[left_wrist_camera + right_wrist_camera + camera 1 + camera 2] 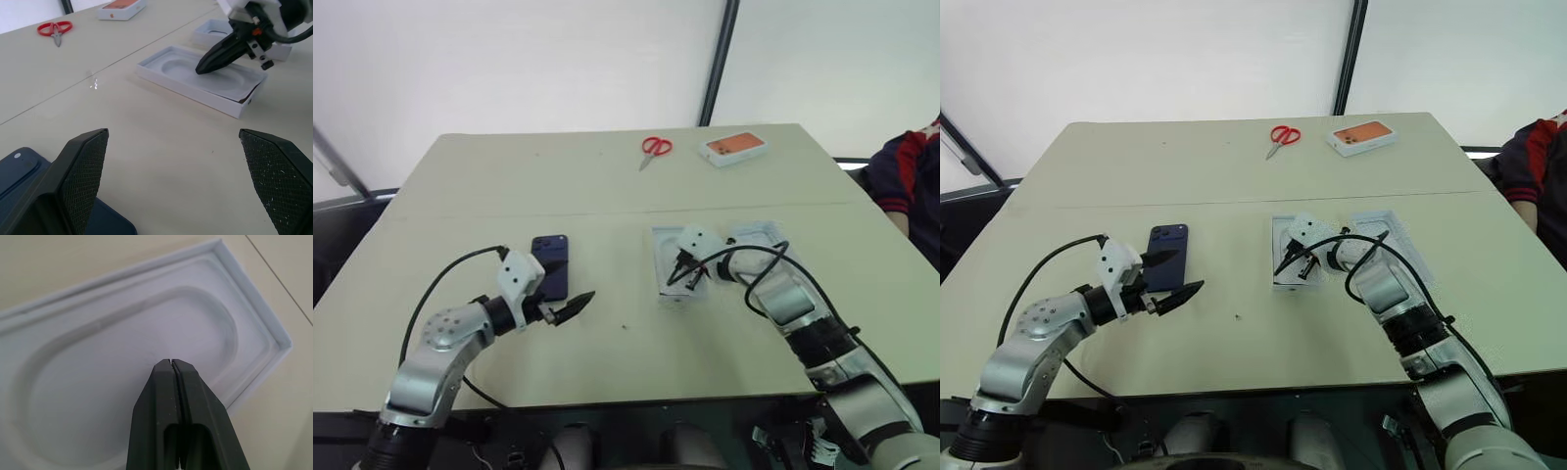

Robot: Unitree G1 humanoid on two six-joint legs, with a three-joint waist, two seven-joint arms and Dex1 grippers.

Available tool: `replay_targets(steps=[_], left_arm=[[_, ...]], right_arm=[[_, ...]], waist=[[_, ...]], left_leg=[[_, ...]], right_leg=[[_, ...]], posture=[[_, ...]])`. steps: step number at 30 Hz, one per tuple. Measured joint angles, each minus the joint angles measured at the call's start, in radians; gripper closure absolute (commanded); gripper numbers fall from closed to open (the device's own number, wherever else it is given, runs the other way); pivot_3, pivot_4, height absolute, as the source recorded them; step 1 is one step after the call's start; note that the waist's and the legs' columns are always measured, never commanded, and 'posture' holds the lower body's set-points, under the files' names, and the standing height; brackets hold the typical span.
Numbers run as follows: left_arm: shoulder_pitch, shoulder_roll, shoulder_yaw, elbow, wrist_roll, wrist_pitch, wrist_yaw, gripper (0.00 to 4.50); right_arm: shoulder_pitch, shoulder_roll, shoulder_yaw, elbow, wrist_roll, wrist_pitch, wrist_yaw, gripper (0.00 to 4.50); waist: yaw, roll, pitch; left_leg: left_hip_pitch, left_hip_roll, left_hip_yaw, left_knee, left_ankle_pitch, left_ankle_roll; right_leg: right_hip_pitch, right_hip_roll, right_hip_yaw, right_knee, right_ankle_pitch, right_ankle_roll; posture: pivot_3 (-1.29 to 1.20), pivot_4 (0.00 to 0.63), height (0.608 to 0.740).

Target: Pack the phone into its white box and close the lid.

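The dark blue phone [551, 262] lies flat on the table, camera cluster at its far corner. My left gripper [1178, 274] hovers open just right of the phone's near end, holding nothing; the phone's edge shows beside one finger [83, 176]. The white box [195, 81] sits mid-table with a flat white insert with an oval outline [127, 338] lying in it. My right gripper [170, 361] is shut, its tip hovering just over that insert. The lid [766, 240] lies inside-up right beside the box, partly hidden by my right arm.
Red scissors [655, 148] and an orange-topped box [735, 147] lie near the table's far edge. A person's sleeve [911, 176] shows at the right edge. Bare tabletop stretches between the phone and the white box.
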Motion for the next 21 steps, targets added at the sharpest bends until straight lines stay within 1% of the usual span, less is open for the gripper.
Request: replay_targets(steps=[4, 7, 9, 15, 16, 17, 18, 19, 21], left_arm=[[0.002, 0.0, 0.001, 0.002, -0.002, 0.0, -0.006, 0.0], [0.004, 0.002, 0.001, 0.002, -0.002, 0.001, -0.015, 0.0], [0.004, 0.002, 0.001, 0.002, -0.002, 0.001, -0.021, 0.0], [0.004, 0.001, 0.0, 0.002, -0.001, 0.001, -0.026, 0.0], [0.004, 0.001, 0.0, 0.003, -0.001, 0.001, -0.026, 0.0], [0.0, 0.002, 0.001, 0.001, -0.002, 0.0, -0.026, 0.0], [-0.004, 0.002, 0.002, 0.001, -0.001, -0.001, -0.026, 0.0], [0.001, -0.002, -0.003, 0.007, -0.001, 0.0, -0.026, 0.0], [0.003, -0.003, -0.003, 0.012, -0.001, 0.001, -0.026, 0.0]], right_arm=[[0.053, -0.07, -0.029, -0.168, 0.055, 0.037, 0.089, 4.47], [0.107, -0.104, -0.023, -0.235, 0.064, 0.06, 0.132, 4.47], [0.131, -0.105, -0.003, -0.244, 0.062, 0.078, 0.139, 4.47], [0.128, -0.086, 0.014, -0.23, 0.031, 0.098, 0.097, 4.47], [0.128, -0.085, 0.017, -0.229, 0.027, 0.098, 0.094, 4.47], [0.123, -0.086, 0.019, -0.23, 0.023, 0.097, 0.093, 4.47], [0.113, -0.086, 0.018, -0.234, 0.018, 0.089, 0.089, 4.47], [0.11, -0.084, 0.02, -0.237, 0.016, 0.082, 0.087, 4.47], [0.108, -0.08, 0.025, -0.235, 0.013, 0.076, 0.084, 4.47]], waist=[[0.002, 0.0, -0.001], [0.001, -0.001, -0.001], [0.0, -0.001, -0.002], [0.002, -0.001, -0.005], [0.003, -0.001, -0.006], [0.003, -0.005, 0.018], [0.001, -0.001, 0.042], [0.0, 0.001, 0.05], [0.001, 0.002, 0.051]], left_leg=[[0.001, 0.001, -0.001, 0.0, -0.001, 0.002], [0.001, 0.0, 0.0, 0.001, -0.002, 0.003], [0.001, 0.0, 0.0, 0.001, -0.002, 0.003], [0.002, 0.0, -0.001, 0.001, -0.002, 0.003], [0.002, 0.0, -0.001, 0.001, -0.002, 0.003], [0.005, 0.0, -0.001, 0.002, -0.003, 0.005], [0.015, 0.003, -0.001, 0.0, -0.004, 0.006], [0.017, 0.003, -0.002, -0.001, -0.004, 0.007], [0.019, 0.003, -0.002, 0.0, -0.006, 0.01]], right_leg=[[0.001, 0.0, 0.0, 0.0, 0.0, 0.0], [0.002, 0.0, 0.0, 0.0, 0.0, 0.0], [0.002, 0.0, 0.0, 0.0, 0.0, 0.0], [0.003, 0.0, 0.0, -0.001, 0.0, 0.0], [0.003, 0.0, 0.0, -0.001, 0.0, 0.0], [0.006, 0.0, -0.001, -0.003, 0.0, 0.0], [0.019, 0.001, -0.002, -0.008, -0.001, -0.004], [0.022, 0.001, -0.002, -0.01, -0.001, -0.005], [0.025, 0.001, -0.002, -0.011, -0.001, -0.001]], posture=[[0.0, 0.0, 0.74], [0.0, 0.0, 0.74], [0.0, 0.0, 0.74], [0.0, 0.0, 0.74], [0.0, 0.15, 0.74], [0.0, 0.15, 0.74], [0.0, 0.15, 0.74], [0.0, 0.15, 0.74], [0.0, 0.15, 0.74]])
